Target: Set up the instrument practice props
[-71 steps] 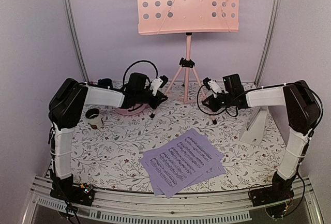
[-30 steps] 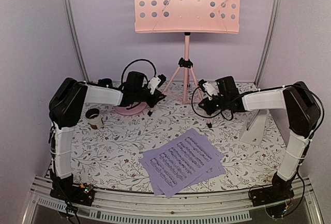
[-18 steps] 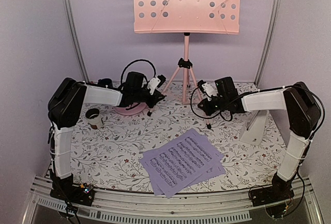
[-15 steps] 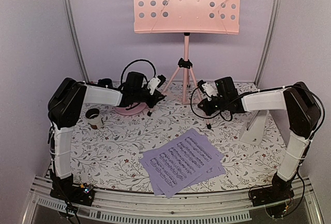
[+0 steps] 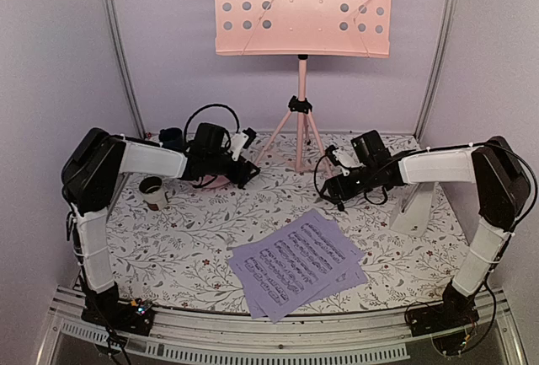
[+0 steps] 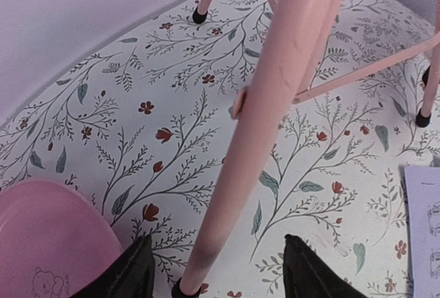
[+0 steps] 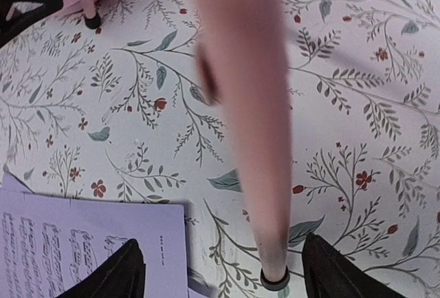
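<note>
Both pincers have sprung apart since the earlier view: the left pincer [image 6: 220, 270] and right pincer [image 7: 227, 270] each stand wide open astride a tripod leg, gripping nothing. The pink music stand [image 5: 301, 7] is upright at the far middle of the floral worktop [image 5: 194, 238], with a flat perforated desk and thin black-tipped tube legs. That step looks done. Still to place are the limp lavender sheet music [image 5: 299, 260], lying near-centre, and the white pyramid metronome [image 5: 417, 205] at the right

No legible words anywhere; only tiny unreadable notation on the sheet music [image 5: 296, 261]
</note>
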